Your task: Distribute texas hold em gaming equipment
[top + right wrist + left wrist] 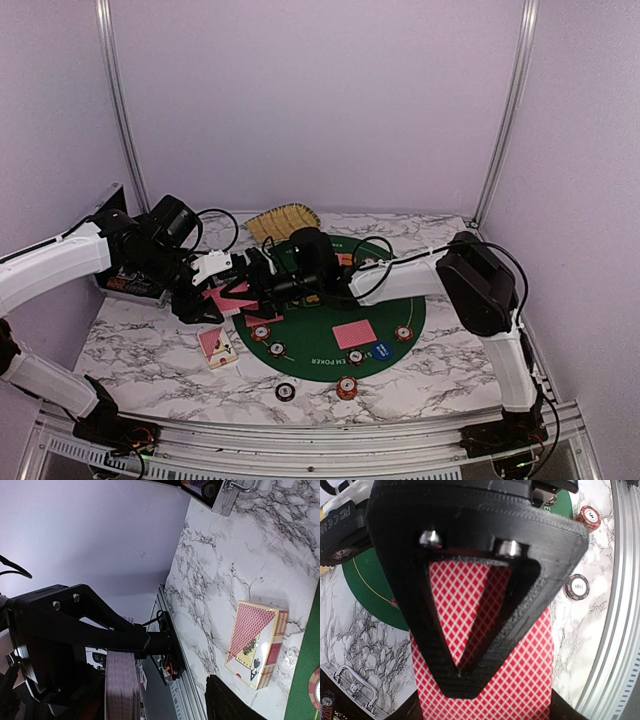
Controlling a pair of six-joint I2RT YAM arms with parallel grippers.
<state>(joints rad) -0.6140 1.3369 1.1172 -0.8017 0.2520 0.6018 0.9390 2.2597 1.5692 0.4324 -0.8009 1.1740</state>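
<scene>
My left gripper (222,293) is shut on a deck of red-backed playing cards (232,296), held above the left edge of the green mat (400,300). In the left wrist view the deck (520,680) fills the frame between my fingers. My right gripper (262,285) is open at the deck, and one finger (400,580) lies across the card backs. In the right wrist view the deck's edge (120,685) stands between my open fingers. A red card (353,333), striped chips (261,332) and a blue button (380,350) lie on the mat. Two chips (346,386) lie on the marble.
A card box (217,347) lies on the marble left of the mat and also shows in the right wrist view (255,645). The black case (130,280) stands at the far left. The yellow woven basket (283,220) is behind the mat. The metal rail (300,440) runs along the near edge.
</scene>
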